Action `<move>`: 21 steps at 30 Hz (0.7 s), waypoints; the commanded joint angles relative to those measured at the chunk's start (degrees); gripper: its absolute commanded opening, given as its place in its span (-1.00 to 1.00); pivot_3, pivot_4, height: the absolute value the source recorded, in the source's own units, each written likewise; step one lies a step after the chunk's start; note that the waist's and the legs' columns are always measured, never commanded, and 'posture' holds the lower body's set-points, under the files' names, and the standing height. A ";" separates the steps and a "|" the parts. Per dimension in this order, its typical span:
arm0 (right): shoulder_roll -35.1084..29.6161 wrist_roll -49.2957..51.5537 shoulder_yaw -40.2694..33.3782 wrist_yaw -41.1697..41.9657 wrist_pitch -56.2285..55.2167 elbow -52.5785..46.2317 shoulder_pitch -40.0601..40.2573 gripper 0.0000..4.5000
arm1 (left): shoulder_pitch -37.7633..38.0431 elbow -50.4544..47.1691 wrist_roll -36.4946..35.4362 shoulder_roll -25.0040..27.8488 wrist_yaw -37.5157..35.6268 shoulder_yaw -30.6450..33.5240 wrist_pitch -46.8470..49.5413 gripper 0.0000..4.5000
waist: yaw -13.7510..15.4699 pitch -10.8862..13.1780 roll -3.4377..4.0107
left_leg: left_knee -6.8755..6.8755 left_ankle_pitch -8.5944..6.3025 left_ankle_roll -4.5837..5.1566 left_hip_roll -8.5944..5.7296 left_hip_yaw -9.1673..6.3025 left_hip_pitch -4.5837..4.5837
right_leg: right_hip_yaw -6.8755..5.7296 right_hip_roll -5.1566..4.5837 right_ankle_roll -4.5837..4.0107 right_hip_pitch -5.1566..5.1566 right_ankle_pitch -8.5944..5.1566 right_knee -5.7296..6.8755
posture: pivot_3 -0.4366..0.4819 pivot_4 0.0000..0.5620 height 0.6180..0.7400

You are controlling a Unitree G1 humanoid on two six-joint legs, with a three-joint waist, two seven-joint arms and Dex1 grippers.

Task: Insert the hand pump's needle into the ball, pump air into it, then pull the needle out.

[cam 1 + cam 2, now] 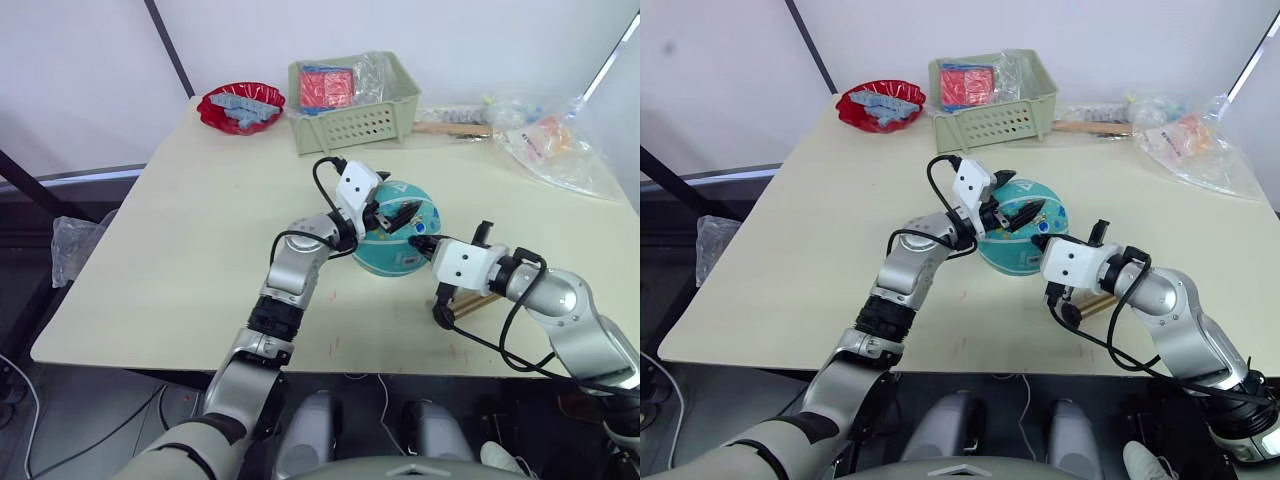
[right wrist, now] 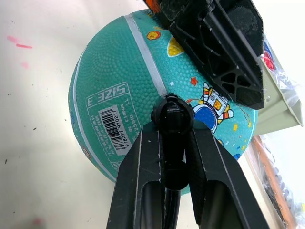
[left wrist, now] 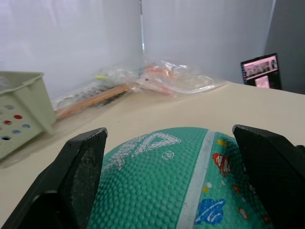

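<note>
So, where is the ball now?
The ball sits near the table's middle, in front of the green basket, between the left gripper and right gripper.

Teal ball (image 2: 119, 86) with white seams, cartoon prints and a white barcode label. Pale green basket (image 1: 352, 100) holding something red, perhaps a box. Red bowl (image 1: 241, 108).

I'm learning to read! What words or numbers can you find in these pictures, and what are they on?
"SIZE 3": printed on the ball, seen back to front.
Barcode digits on the ball's white label patch: too small to read.
Triangle logo on the ball: a sign, no readable letters.
Small screen behind: blurred.
</note>
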 commanded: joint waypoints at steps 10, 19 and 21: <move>-1.59 3.77 -6.96 3.88 4.61 -12.00 1.58 -0.97 | 1.61 20.43 8.45 -1.59 3.94 -6.25 -4.92 1.00 | 1.63 -0.28 -0.01 | 0.00 0.25 0.06 -0.17 -0.44 -0.05 | -0.02 -0.12 0.19 0.22 -0.11 -0.05 | -0.05 -0.47 0.96; -4.25 8.83 -12.82 7.62 9.13 -16.57 2.50 -0.97 | 1.23 23.32 8.43 -1.71 4.24 -6.93 -6.63 1.00 | 3.04 -0.28 0.00 | -0.02 0.25 0.08 -0.35 -0.84 -0.35 | -0.28 -0.21 0.17 0.25 -0.13 -0.23 | -0.05 -0.47 0.96; -4.66 9.18 -13.14 7.86 9.27 -17.01 2.73 -0.97 | 0.99 23.89 8.48 -1.66 4.41 -7.02 -6.84 1.00 | 3.06 -0.28 0.01 | -0.02 0.25 0.08 -0.39 -1.04 -0.52 | -0.45 -0.21 0.18 0.21 -0.14 -0.31 | -0.05 -0.47 0.96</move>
